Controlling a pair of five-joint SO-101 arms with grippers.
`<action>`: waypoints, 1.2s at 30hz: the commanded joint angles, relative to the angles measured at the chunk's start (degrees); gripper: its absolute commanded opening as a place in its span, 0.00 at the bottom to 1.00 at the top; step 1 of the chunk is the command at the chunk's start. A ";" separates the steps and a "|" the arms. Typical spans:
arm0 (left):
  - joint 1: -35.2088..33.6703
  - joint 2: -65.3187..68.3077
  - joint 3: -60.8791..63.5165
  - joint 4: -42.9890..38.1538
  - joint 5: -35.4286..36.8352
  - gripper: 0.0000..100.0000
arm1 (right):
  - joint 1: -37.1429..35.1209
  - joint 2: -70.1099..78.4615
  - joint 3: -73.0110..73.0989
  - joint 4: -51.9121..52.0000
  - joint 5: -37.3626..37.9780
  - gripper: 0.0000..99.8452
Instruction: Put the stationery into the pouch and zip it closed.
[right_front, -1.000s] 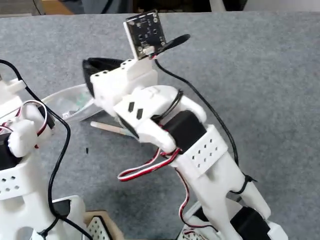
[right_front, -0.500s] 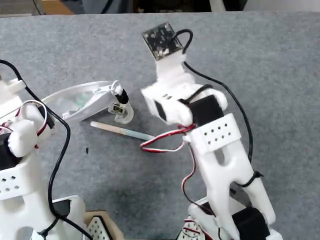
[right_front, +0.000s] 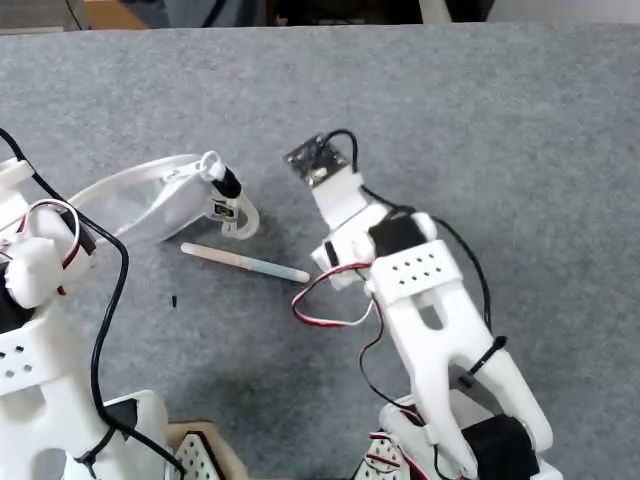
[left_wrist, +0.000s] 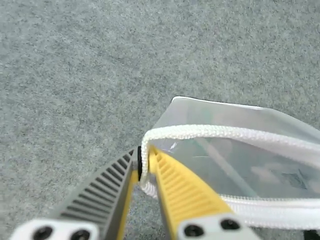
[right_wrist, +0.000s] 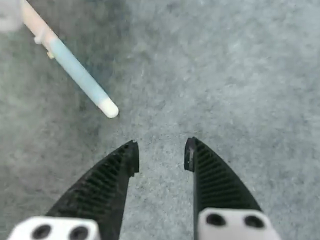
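A clear pouch with a white zipper lies at the table's left, its black zipper pull at the right end. My left gripper is shut on the pouch's corner edge, yellow pads pinching the zipper tape. Some items show faintly inside the pouch. A pen with a cream and light blue barrel lies on the mat just below the pouch. My right gripper hovers open over bare mat, its black fingertips a short way from the pen's white tip.
Grey felt mat covers the table, with open room on the right and at the back. A small dark speck lies left of the pen. The arm bases and red-white cables stand near the front edge.
The right arm has pulled back from the pouch's zipper end toward the front right and lowered beside the pen. The pouch's right end shifted slightly left and up.
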 joint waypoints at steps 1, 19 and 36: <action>-1.01 -0.26 -1.71 0.35 -0.09 0.03 | -4.13 -1.19 2.07 -3.60 1.67 0.16; -1.01 -0.26 -1.71 0.35 -0.09 0.03 | -9.23 28.97 -11.38 -9.05 1.32 0.16; -1.01 0.18 -1.71 0.35 -0.09 0.03 | -9.23 34.77 -14.73 -9.41 1.93 0.08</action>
